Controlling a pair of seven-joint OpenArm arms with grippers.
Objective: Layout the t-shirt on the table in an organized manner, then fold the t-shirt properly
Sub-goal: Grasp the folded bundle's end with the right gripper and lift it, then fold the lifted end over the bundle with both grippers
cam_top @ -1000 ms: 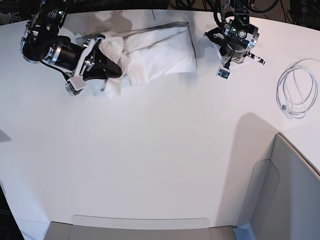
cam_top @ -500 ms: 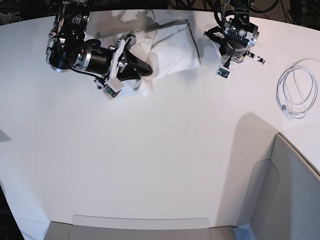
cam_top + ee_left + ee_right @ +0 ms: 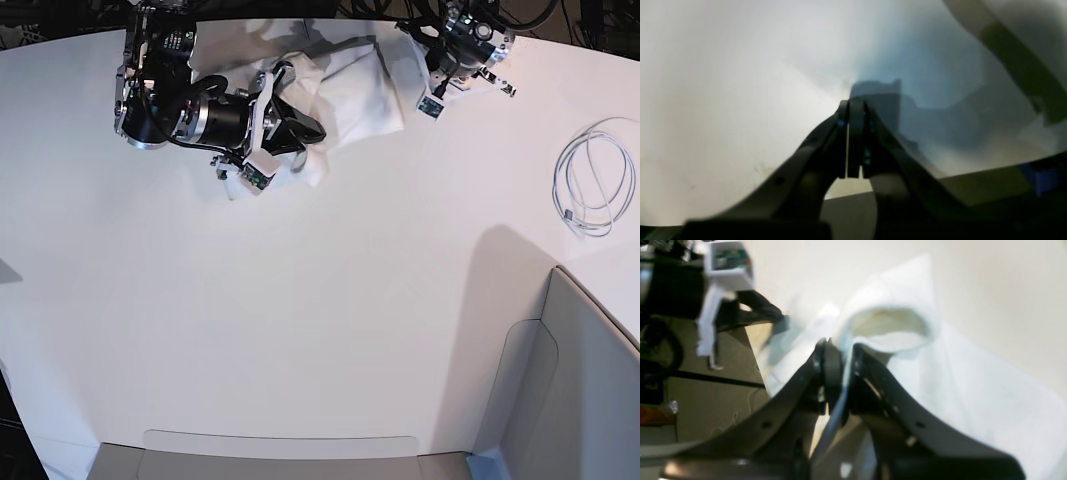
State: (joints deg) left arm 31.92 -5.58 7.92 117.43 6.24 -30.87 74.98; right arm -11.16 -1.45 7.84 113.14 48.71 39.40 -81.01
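The right gripper (image 3: 840, 353) pinches soft white t-shirt (image 3: 350, 95) cloth, bunched on the smooth table (image 3: 330, 320). The left gripper (image 3: 853, 113) is closed, empty.

most of the table (image 3: 300, 330) looks bare; cable (image 3: 592, 180) and bin (image 3: 570, 390) crowd one side.

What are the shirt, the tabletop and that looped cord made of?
The t-shirt looks like soft matte white cloth, since it bunches and creases. The table seems a hard, smooth white board with a faint sheen. The cord appears to be rubbery white plastic, lying in loose coils.
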